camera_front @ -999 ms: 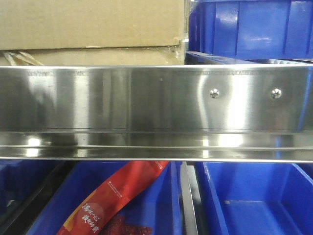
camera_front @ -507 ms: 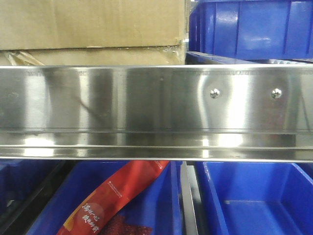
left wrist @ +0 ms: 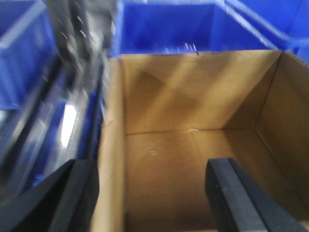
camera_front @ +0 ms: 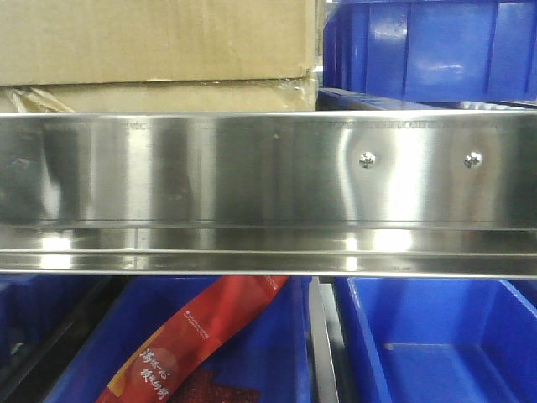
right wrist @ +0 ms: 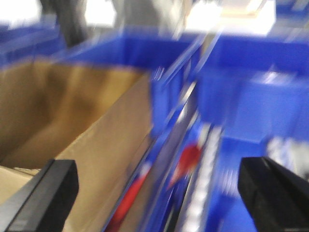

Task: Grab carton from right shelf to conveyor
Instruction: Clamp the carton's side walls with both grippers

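The brown carton (camera_front: 159,42) sits on the left part of the shelf, behind the shelf's shiny steel front rail (camera_front: 252,168) with its two rivets. In the left wrist view the carton (left wrist: 193,154) is open-topped and empty. My left gripper (left wrist: 153,198) is open, with one finger outside the carton's left wall and one inside. In the blurred right wrist view my right gripper (right wrist: 157,193) is open wide over the carton's right wall (right wrist: 111,150). The conveyor is out of view.
Blue plastic bins (camera_front: 428,46) stand right of the carton on the shelf and behind it (left wrist: 164,29). Below the rail are more blue bins (camera_front: 436,344), one holding a red packet (camera_front: 193,336). A steel upright (left wrist: 72,58) runs left of the carton.
The dark reflections on the steel rail have shifted. The carton's right edge wavers slightly; the shelf and bins stay put.
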Available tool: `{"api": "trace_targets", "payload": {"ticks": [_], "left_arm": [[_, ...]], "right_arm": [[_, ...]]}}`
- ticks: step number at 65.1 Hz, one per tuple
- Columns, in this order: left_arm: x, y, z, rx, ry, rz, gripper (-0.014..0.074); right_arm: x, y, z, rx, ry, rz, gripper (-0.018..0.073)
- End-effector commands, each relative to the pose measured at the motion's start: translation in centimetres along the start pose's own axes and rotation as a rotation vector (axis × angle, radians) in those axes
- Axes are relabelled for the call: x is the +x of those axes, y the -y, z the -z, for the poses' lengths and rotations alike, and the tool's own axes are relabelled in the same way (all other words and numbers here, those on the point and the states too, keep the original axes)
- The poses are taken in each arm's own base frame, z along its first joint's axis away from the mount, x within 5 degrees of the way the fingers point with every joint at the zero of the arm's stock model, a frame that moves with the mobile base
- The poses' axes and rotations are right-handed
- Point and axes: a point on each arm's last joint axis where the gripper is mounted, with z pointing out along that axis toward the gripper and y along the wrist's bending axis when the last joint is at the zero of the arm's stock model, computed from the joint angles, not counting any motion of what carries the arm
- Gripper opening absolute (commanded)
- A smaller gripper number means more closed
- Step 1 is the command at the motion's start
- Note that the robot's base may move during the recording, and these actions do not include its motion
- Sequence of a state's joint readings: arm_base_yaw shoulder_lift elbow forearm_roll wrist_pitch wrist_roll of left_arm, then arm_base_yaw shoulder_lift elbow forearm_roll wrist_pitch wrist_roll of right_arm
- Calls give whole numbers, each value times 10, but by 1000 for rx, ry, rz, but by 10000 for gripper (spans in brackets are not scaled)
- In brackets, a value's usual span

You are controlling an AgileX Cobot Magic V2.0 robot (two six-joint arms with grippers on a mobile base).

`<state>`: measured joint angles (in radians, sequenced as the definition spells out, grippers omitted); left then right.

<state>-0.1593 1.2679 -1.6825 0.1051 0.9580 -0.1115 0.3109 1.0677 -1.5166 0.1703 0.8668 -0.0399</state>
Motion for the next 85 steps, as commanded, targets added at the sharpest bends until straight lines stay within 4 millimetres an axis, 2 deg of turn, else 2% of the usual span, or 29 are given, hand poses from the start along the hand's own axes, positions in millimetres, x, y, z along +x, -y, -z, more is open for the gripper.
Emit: {"api": "trace_targets", "payload": {"ticks": [1, 10, 22, 30, 40, 52, 59, 62, 68, 71, 72, 75, 80, 85], "left_arm": [[-12, 3, -13, 7, -35, -15, 382], [-23, -3, -42, 12, -148, -28, 382], [-26, -27, -74, 25, -218, 35, 382], [-19, -36, -97, -23, -264, 25, 382], [-10, -42, -120, -78, -327, -5, 382], [-2, -45, -138, -91, -367, -12, 382], [2, -47, -148, -105, -390, -21, 382], [4, -47, -150, -107, -402, -23, 367], [5, -47, -152, -107, -411, -22, 263], [5, -48, -152, -111, -411, -25, 149], [5, -48, -152, -113, -411, -26, 90], [5, -48, -151, -117, -412, -28, -50], [5, -48, -151, -117, -412, -28, 8], [4, -48, -150, -117, -407, -28, -6]], "right_arm": [[-19, -4, -22, -21, -115, -31, 513], [-45, -12, -63, -39, -242, -43, 405], [-63, -31, -115, -37, -212, -35, 394], [-55, -39, -152, -12, -247, -34, 394], [-34, -42, -200, -29, -337, -54, 394], [-11, -42, -237, -25, -422, -60, 394], [-2, -41, -251, -20, -453, -59, 384], [0, -41, -253, -19, -458, -59, 331], [2, -41, -255, -20, -463, -60, 118], [0, -41, -255, -20, -459, -60, -65], [0, -41, -254, -21, -457, -61, -101], [-3, -42, -253, -23, -445, -61, -66], [-8, -42, -249, -27, -423, -61, -60], [-18, -43, -242, -34, -383, -61, -67]]}}
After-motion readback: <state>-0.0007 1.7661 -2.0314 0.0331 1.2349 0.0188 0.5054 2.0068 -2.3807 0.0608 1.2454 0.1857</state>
